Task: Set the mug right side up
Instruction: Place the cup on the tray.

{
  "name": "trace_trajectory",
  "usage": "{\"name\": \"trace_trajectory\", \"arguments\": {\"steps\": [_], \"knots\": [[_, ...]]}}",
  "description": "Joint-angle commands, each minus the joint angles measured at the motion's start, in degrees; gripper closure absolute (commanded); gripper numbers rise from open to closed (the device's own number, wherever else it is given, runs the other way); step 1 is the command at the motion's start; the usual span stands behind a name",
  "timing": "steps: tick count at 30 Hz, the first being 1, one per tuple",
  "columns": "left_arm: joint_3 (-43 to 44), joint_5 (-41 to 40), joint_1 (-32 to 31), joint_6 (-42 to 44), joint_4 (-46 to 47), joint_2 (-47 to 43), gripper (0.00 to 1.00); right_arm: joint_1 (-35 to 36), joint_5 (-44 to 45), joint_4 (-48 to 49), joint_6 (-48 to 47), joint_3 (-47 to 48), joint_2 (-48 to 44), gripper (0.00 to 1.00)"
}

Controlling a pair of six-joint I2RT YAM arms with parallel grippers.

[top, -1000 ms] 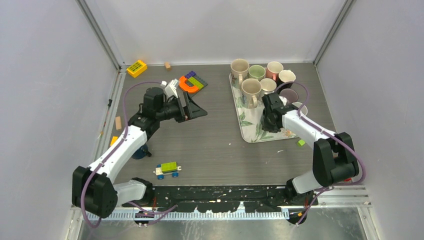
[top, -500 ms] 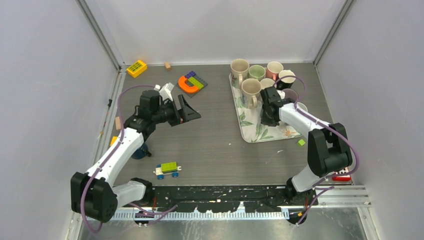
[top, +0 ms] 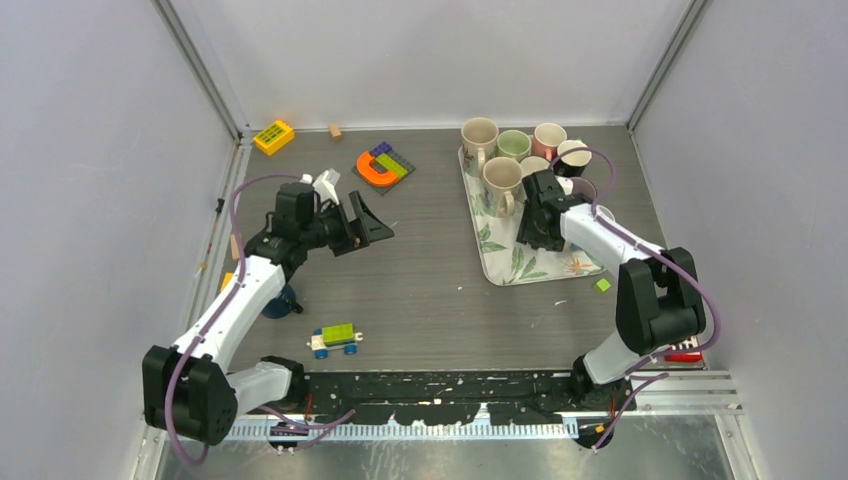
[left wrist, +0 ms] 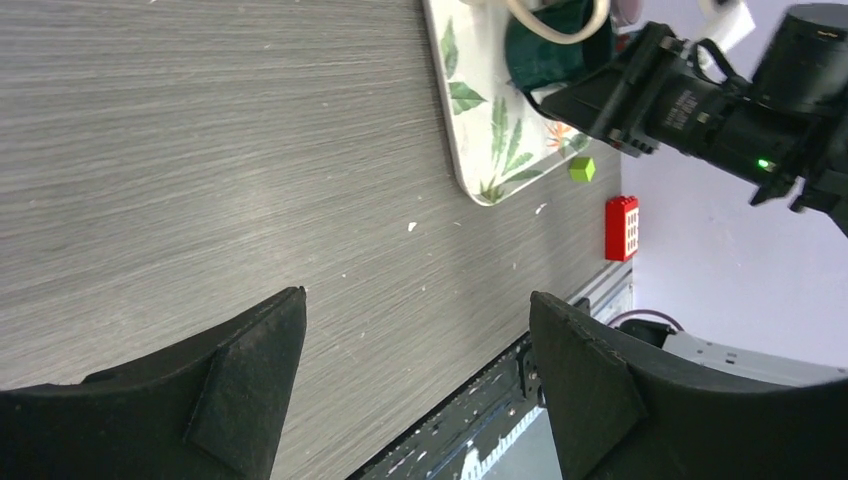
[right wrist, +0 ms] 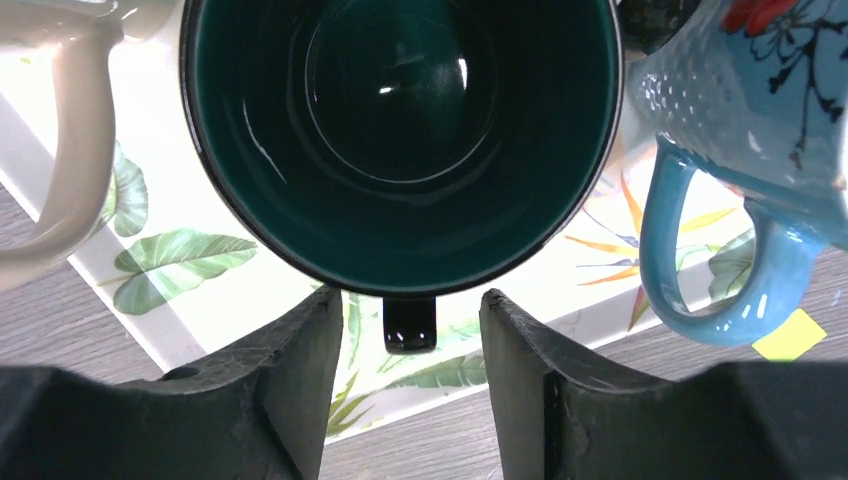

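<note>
Mug (right wrist: pixel 400 130) mouth facing right gripper (right wrist: pixel 408 312), handle between its parted jaws.

Left arm (top: pixel 232 303), right arm (top: pixel 603 243): white link shells, black joints. Purple cables (top: pixel 238 196) loop along each. Fingers (left wrist: pixel 235 395) matte black, wedge-shaped. Green LED (left wrist: pixel 760 163) on right wrist.

1. The left arm (top: pixel 240 295) stretches far from its base, and its wrist is turned to the right.
2. The left hand (top: pixel 372 228) points right with its fingers spread wide.
3. The right arm (top: pixel 625 255) folds back to the left.
4. The right hand (top: pixel 530 235) is tipped down with its fingers parted.
</note>
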Motion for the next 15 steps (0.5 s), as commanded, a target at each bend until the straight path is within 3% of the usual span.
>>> {"name": "trace_trajectory", "arguments": {"steps": [1,10,15], "knots": [[-0.3,-4.7,0.9,1.0,-3.7,-2.2,0.16,-0.2,-1.0,-1.1,0.7,0.4,-5.9,0.37],[0.4,-25.4,1.2,-1.2,-16.2,-7.9,0.14,-0.1,-6.3,-2.5,1.9,-4.4,-15.9,0.01],[0.0,-37.7,1.2,-7.1,-26.2,-12.8,0.12,0.1,-12.3,-1.0,2.0,-6.1,-19.9,0.0]]}}
